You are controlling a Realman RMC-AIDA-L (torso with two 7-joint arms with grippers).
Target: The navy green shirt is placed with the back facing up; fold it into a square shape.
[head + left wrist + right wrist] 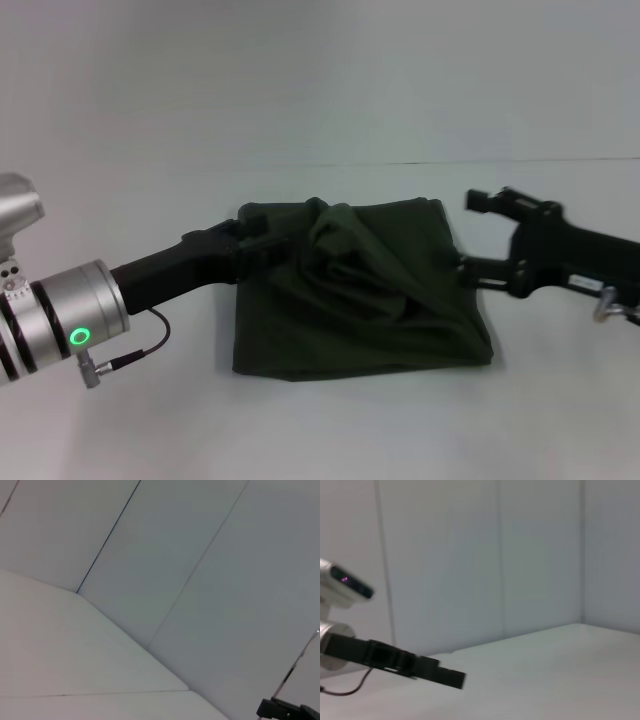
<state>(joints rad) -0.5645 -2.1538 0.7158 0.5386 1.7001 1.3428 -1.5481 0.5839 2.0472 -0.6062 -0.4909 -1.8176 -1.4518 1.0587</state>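
Now the left gripper (250, 240) is above the shirt's (370, 320) far-left corner, and its fingers stand wide open, while the shirt sits mid-table (320, 430), bunched and rumpled. Over on the right, the right gripper (478, 232) hangs spread apart at the hem, holding nothing; a one-sided pull could drag those creases into a lopsided fold.

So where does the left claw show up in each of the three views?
Head view: left claw at the shirt's far left corner, reaching in from the left; fingers open, faint against the dark fabric.
Left wrist view: its own claw is not in the picture; only wall, table and a black gripper tip at the lower right.
Right wrist view: left claw is the dark bar low on the left side.
Shared landmark: the white table, in all three.
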